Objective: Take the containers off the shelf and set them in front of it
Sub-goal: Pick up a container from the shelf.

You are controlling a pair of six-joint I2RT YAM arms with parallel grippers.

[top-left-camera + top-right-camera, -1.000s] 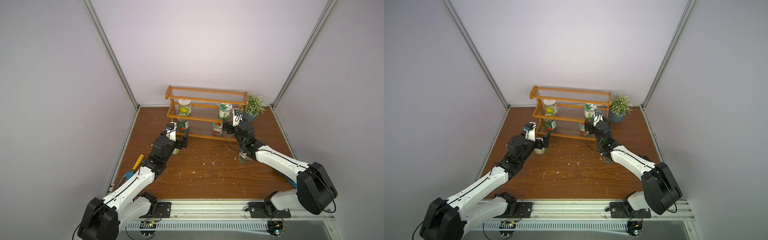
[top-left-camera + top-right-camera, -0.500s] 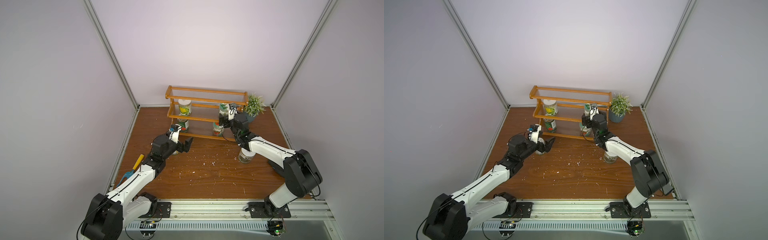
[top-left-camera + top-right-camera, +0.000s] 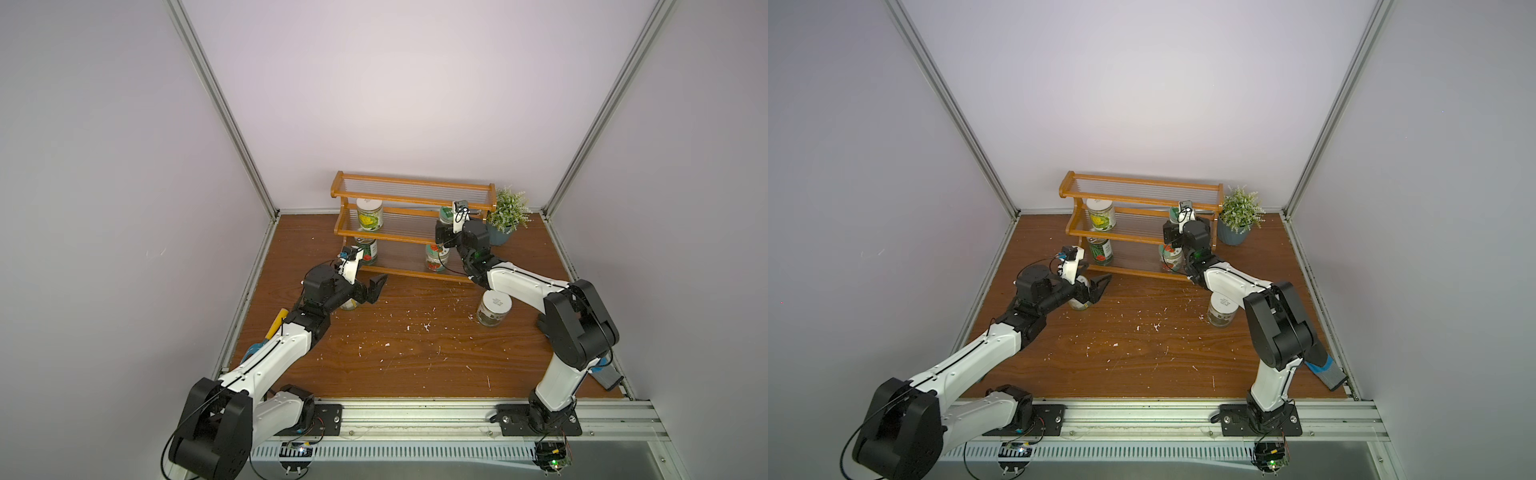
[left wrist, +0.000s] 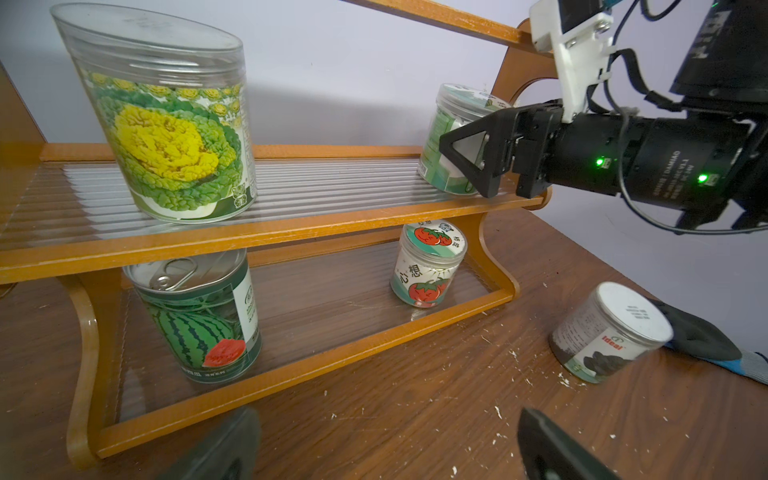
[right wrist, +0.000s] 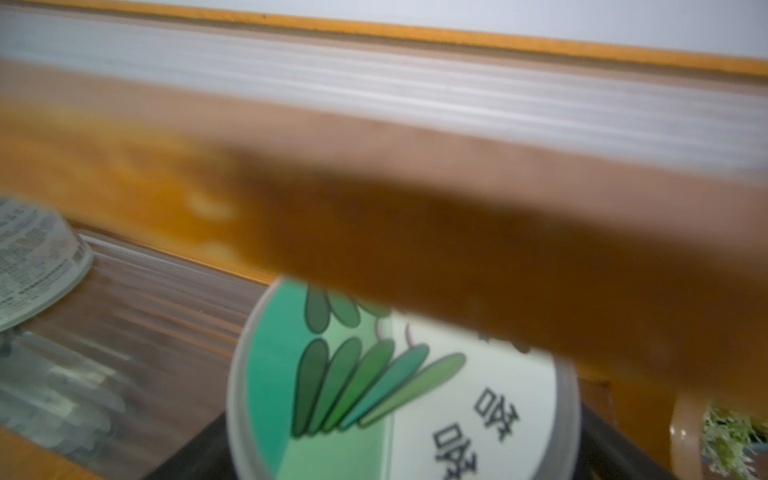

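Across the brown wooden table, flecked with white crumbs, we take in the whole scene. At its back edge stands the shelf, three stepped tiers of orange wood and ribbed clear panels.

Next in size, the left arm reaches in from the near rail. Its left gripper hangs well above the table just in front of the shelf's left end, jaws spread wide and holding nothing. In the left wrist view its two dark fingertips frame bare wood.

The right arm bends up to the middle tier, and the right gripper has its jaws wide apart on either side of the green-label jar. Whether the pads touch it we cannot tell.

Just beside the shelf's right end sits the potted plant.

Now the containers. The tall cabbage jar stands on the left of the middle tier, well apart from the green-label jar. Below it on the bottom tier we see the watermelon can with its pull-tab top, and to the right on that tier the small tomato jar.

Two are already off. A white-lidded jar stands on the table in front of the shelf's right end, and another jar sits just under the left gripper, mostly hidden.

Near the table's right edge lies a dark glove.
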